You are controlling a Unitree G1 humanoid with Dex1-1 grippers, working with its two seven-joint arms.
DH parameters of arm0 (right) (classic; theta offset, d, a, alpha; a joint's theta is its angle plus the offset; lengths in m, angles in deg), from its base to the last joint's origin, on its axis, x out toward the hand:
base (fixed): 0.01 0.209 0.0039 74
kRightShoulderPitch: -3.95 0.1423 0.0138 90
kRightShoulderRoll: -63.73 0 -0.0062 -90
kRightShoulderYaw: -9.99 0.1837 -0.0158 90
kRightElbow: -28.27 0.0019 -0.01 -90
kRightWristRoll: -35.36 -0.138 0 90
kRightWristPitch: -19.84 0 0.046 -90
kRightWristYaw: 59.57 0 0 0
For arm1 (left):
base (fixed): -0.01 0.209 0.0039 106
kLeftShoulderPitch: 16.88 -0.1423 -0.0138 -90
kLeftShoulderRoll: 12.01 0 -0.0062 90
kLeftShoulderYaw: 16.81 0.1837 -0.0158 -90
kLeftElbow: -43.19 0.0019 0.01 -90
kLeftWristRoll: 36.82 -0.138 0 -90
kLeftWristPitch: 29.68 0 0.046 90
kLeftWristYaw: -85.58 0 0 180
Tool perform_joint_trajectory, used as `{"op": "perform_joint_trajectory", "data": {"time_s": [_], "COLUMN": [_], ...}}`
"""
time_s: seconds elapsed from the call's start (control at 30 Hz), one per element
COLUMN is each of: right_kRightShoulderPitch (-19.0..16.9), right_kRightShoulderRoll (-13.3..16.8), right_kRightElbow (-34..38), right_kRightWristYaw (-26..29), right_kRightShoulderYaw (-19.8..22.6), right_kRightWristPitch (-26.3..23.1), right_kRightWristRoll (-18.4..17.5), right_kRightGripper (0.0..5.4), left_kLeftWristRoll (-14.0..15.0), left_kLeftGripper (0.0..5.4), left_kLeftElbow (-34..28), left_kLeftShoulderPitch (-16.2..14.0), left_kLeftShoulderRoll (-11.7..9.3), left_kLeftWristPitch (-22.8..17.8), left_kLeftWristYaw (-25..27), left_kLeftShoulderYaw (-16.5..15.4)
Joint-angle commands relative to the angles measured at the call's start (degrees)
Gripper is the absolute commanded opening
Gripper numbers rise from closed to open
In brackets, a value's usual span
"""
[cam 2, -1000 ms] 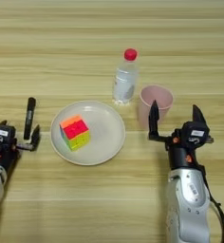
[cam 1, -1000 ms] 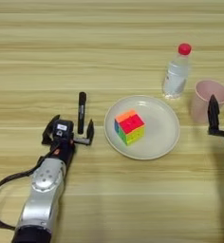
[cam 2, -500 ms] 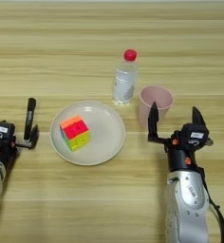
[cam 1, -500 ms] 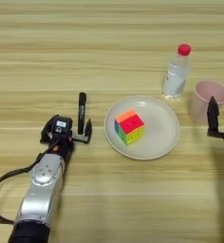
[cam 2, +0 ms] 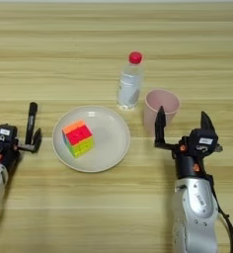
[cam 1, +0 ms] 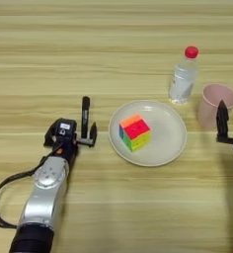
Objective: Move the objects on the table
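The left gripper [cam 1: 71,134] is sitting at the lower left of the frame, right at the near end of the black marker pen [cam 1: 84,116], which is lying lengthwise just left of the plate. Its jaws are standing open: one finger is showing just right of the pen's lower end, the other on the far side of the gripper body, and neither is visibly pressing on the pen. By my judgement the step in hand is the approach to the pen, with no grasp made yet. The next move is calling for the jaws to straddle the slim barrel and close squarely, since a pen this thin could roll away from a skewed pinch.

The right gripper [cam 2: 183,129] is hovering at the right of the frame, jaws spread wide and empty, its left finger just in front of the pink cup [cam 2: 161,109] and seemingly apart from it.

The puzzle cube [cam 1: 135,132] is resting on the cream plate [cam 1: 173,140] in the middle of the frame. A clear bottle [cam 2: 128,82] with a red cap is standing upright just behind the plate, beside the cup.

Counting across the wooden surface [cam 1: 49,59]: one pen, one cube, one cup, one plate, one bottle, two grippers.
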State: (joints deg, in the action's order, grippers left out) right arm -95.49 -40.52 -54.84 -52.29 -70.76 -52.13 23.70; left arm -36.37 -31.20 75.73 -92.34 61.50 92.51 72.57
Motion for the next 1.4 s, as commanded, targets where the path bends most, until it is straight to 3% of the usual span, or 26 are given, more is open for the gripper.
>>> {"op": "perform_joint_trajectory", "data": {"time_s": [0.03,1.4], "right_kRightShoulderPitch": [0.32,0.7], "right_kRightShoulderRoll": [-0.02,-0.15], "right_kRightElbow": [0.77,0.97], "right_kRightWristYaw": [-0.1,-0.12], "right_kRightShoulderYaw": [0.25,0.29], "right_kRightWristPitch": [0.39,0.77], "right_kRightWristRoll": [-0.47,-1.02], "right_kRightGripper": [5.37,5.4], "left_kLeftWristRoll": [0.03,1.67], "left_kLeftGripper": [5.4,1.83], "left_kLeftElbow": [3.64,5.27], "left_kLeftShoulderPitch": [-1.17,-0.87], "left_kLeftShoulderRoll": [0.02,-0.1], "left_kLeftWristPitch": [-2.44,-0.96], "left_kLeftWristYaw": [0.32,1.06], "left_kLeftShoulderYaw": [0.06,-0.96]}}
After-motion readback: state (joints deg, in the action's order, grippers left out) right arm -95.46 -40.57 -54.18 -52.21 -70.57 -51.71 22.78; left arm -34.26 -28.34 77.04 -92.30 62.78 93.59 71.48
